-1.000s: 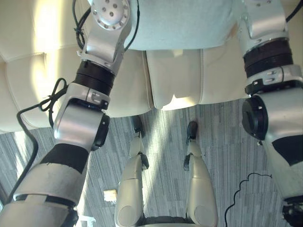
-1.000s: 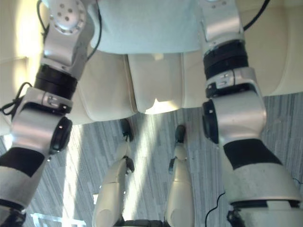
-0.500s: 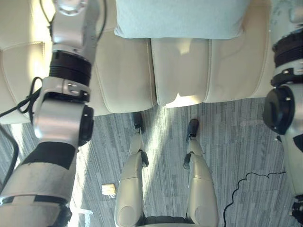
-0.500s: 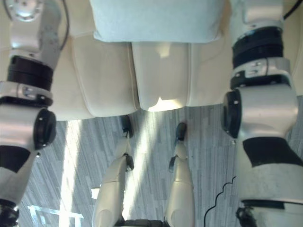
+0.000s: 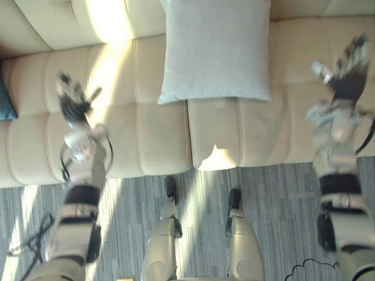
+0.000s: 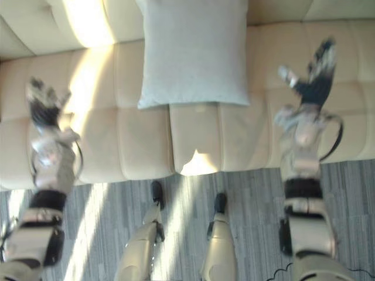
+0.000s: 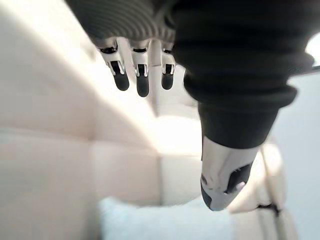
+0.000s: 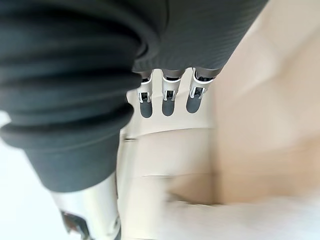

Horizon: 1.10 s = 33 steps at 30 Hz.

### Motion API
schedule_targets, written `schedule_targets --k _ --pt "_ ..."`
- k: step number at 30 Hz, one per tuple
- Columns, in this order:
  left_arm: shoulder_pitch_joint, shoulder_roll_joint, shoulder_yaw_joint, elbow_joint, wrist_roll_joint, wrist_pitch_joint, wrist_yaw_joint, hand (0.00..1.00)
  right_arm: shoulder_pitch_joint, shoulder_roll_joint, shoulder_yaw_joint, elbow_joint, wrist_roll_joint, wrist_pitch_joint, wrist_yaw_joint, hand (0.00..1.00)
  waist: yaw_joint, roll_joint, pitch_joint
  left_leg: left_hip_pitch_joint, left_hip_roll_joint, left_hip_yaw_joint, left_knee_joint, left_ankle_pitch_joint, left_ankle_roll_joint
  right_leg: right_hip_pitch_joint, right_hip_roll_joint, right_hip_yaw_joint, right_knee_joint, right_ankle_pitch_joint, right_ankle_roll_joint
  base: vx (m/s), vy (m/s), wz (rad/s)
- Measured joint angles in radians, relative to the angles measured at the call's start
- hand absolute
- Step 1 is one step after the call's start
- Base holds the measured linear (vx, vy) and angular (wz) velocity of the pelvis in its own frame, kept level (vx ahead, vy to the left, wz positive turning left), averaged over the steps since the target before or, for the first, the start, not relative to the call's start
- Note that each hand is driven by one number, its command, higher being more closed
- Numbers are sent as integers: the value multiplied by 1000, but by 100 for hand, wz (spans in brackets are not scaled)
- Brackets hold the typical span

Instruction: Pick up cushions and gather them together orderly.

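A cream sofa [image 5: 146, 140] with stitched, padded panels runs the full width of the scene, seen from above, w/ a broad band of sunlight across its left half and a smaller bright patch at the front edge near the middle. Below it lies a grey striped carpet floor [image 5: 281, 193], also sunlit on the left. One pale blue-grey cushion [image 5: 217, 50], roughly square, sits on the sofa's seat at centre, its far edge up against the backrest and its near edge well back from the seat's front; nothing is touching it. The robot's left hand [image 5: 73, 102] is raised over the left part of the seat, well apart from the cushion, palm area dark, fingers spread wide and holding nothing. The right hand [image 5: 348, 70] is up over the right part of the seat, approx. level w/ the cushion's near edge and apart from it, fingers likewise splayed and empty. The wrist views agree: the left hand's fingers [image 7: 142, 82] and the right hand's fingers [image 8: 168, 102] reach out straight over cream upholstery, thumbs apart. At the sofa's far left edge a small dark teal object [image 5: 4, 100] shows; can't tell what it is.
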Motion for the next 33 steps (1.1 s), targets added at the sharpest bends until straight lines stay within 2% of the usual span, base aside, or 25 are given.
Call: schedule_targets --k 3,5,10,11,12,13,14,16,19,24,27,30,33 --pt "137 -73 -45 50 84 22 -52 0 159 124 12 38 -39 4 49 0 -5 -19 -42 49 1 3 0 -1 -1 64 3 -5 -33 0 0 70 -49 -2" --pt "204 -109 -52 147 158 40 -86 0 246 187 38 180 -80 15 81 0 -7 -29 -85 105 5 20 -1 -19 -19 128 8 -4 -68 -9 -11 5 -19 -14" --pt "251 -151 -50 324 276 70 -102 0 336 241 40 420 -150 50 108 0 -8 -22 -148 170 19 22 -7 -80 -26 192 24 -4 -79 -30 -9 -109 18 -4" --pt "264 -159 -49 362 303 78 -105 0 363 247 39 468 -158 63 118 0 -10 -24 -168 174 16 22 -7 -96 -37 199 22 -3 -89 -32 -9 -97 75 13" --pt "267 -161 -48 389 319 81 -105 0 383 263 36 499 -158 70 122 0 -15 -47 -182 177 5 27 2 -120 -45 202 1 5 -106 -35 -10 20 76 -8" --pt "282 -167 -45 428 345 91 -107 0 403 270 34 545 -158 75 125 0 -7 -60 -187 193 -17 32 58 -115 -24 222 -8 13 -122 -38 -4 71 76 -23" --pt "303 -170 -45 451 362 101 -109 0 416 274 35 564 -158 85 125 0 -5 -55 -193 229 -21 36 32 -143 -5 253 -3 26 -136 -38 -3 104 50 -22" --pt "324 -166 -38 460 374 114 -109 0 430 292 12 562 -157 93 130 0 -21 -68 -202 264 -39 39 -7 -143 -6 269 -12 33 -144 -38 -4 16 87 2" --pt "333 -165 -35 464 392 115 -109 0 441 298 5 569 -158 96 134 0 -15 -75 -218 281 -45 39 -7 -143 -6 285 -14 46 -144 -39 -6 -6 44 3" --pt "337 -171 -30 484 409 117 -109 0 436 300 -3 593 -157 101 134 0 -14 -56 -243 297 -42 38 -7 -143 -6 301 -7 52 -146 -38 -14 56 -8 0" --pt "338 -170 -29 486 412 117 -109 0 422 300 -5 607 -157 102 133 0 -13 -56 -243 301 -40 36 -7 -146 -5 305 -4 52 -146 -29 -26 94 -23 2" --pt "327 -170 -29 487 413 118 -109 0 400 303 -6 630 -157 106 132 0 -12 -68 -237 308 -39 38 -7 -154 -15 310 -3 56 -144 -28 -26 126 -24 -6" --pt "303 -165 -29 490 419 120 -107 0 360 308 -5 631 -157 108 128 0 -10 -92 -219 306 -35 68 0 -152 -11 284 1 84 -121 -16 -15 126 -12 -30"
